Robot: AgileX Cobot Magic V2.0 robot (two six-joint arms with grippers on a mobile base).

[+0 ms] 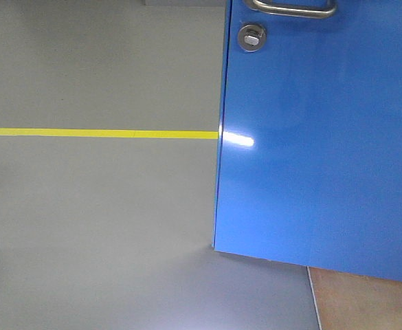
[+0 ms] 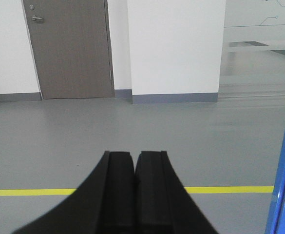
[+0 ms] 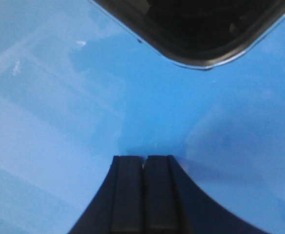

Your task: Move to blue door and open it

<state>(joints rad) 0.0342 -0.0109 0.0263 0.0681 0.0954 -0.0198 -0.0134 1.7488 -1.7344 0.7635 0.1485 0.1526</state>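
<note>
Filling the right half of the front view, the blue door (image 1: pixel 317 151) stands ajar, its free vertical edge running from about 12 o'clock down to 6 o'clock just right of centre, its bottom edge lifted clear of the grey floor (image 1: pixel 97 206). At 1 o'clock sit the silver lever handle (image 1: pixel 293 8), cut off by the frame top, and the round lock (image 1: pixel 250 37) just beneath it. A yellow floor line (image 1: pixel 97 133) runs in from 9 o'clock and meets the door edge.

On the right wrist view the right gripper (image 3: pixel 143 168) has its two black pads pressed together with nothing between them, and glossy blue panel fills everything ahead of it; the tips look to be touching or nearly touching the surface, though I cannot tell which. A dark rounded-corner window or inset (image 3: pixel 196 29) lies at 12 o'clock from the pads.

The left gripper (image 2: pixel 135 163) is likewise closed on nothing and points into the open hall, toward a grey door (image 2: pixel 69 48) at 11 o'clock; only a sliver of the blue door shows at its 4 o'clock.

So the right arm is plainly the nearer one, with the panel straight ahead of it and the door's long axis vertical. Pushing forward with that arm looks like the move to swing the door wider.
</note>
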